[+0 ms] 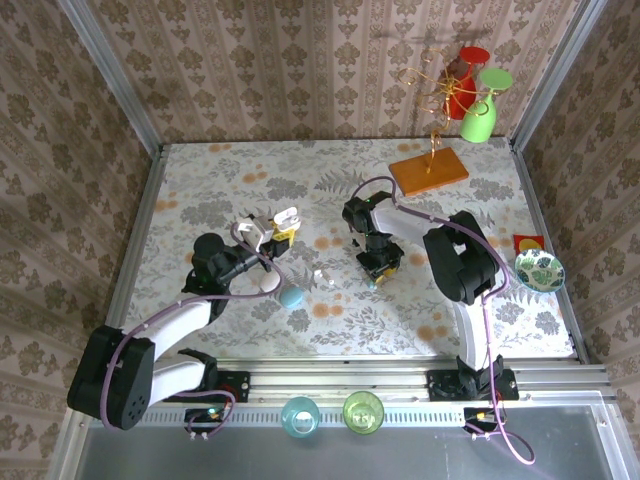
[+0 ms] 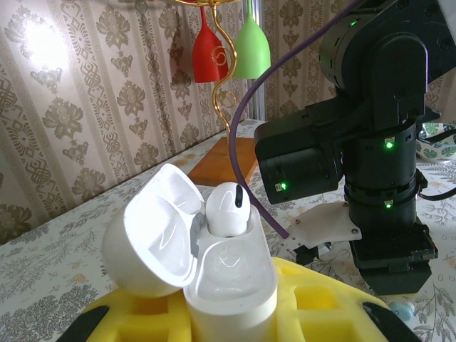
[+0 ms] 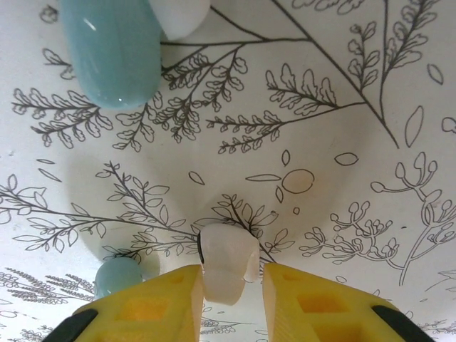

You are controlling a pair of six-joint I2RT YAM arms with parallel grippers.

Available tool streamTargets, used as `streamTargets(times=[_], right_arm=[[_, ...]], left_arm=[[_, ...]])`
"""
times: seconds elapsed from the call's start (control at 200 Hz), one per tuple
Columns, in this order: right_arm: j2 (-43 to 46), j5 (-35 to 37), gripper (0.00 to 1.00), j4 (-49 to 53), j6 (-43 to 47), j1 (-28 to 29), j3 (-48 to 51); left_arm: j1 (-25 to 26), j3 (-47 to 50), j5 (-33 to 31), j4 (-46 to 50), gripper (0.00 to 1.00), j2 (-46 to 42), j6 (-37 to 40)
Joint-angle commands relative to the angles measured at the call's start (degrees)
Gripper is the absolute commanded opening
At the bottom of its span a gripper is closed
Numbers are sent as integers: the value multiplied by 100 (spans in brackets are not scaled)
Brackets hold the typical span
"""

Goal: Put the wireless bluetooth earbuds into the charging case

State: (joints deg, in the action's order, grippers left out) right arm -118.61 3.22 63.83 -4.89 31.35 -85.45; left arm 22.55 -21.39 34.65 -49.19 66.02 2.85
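My left gripper (image 1: 277, 233) is shut on an open white charging case (image 2: 231, 285), clamped upright between the yellow pads (image 2: 320, 306). Its lid (image 2: 149, 235) hangs open to the left. One white earbud (image 2: 228, 208) sits in the far slot; the near slot is bare. My right gripper (image 1: 380, 268) points down at the table, closed in on a second white earbud (image 3: 228, 267), the left pad against it and the right pad almost touching. A teal earbud (image 3: 117, 276) lies just left of that gripper. Another small pale bit (image 1: 322, 275) lies between the arms.
A teal oval case (image 1: 291, 296) and a white oval case (image 1: 268, 283) lie near the left arm. A wooden stand (image 1: 430, 172) with hanging glasses is at the back right, a patterned bowl (image 1: 539, 270) at the right edge, and two cups (image 1: 300, 415) by the front rail.
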Motion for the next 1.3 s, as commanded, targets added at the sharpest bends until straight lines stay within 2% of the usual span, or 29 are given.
streamTargets(times=[0.0, 0.185, 0.35, 0.905, 1.295], right_arm=[[158, -4, 34, 210, -23, 2, -211], [-131, 82, 42, 394, 68, -19, -616], [-489, 74, 43, 532, 120, -24, -901], [-724, 104, 38, 748, 251, -24, -783], [-812, 107, 30, 624, 253, -15, -654]], left_arm=[[42, -93, 59, -89, 0, -98, 66], [48, -123, 85, -117, 0, -63, 75], [44, -95, 64, -92, 0, -119, 83], [39, -85, 41, -107, 0, -37, 136], [35, -76, 41, -146, 0, -32, 101]])
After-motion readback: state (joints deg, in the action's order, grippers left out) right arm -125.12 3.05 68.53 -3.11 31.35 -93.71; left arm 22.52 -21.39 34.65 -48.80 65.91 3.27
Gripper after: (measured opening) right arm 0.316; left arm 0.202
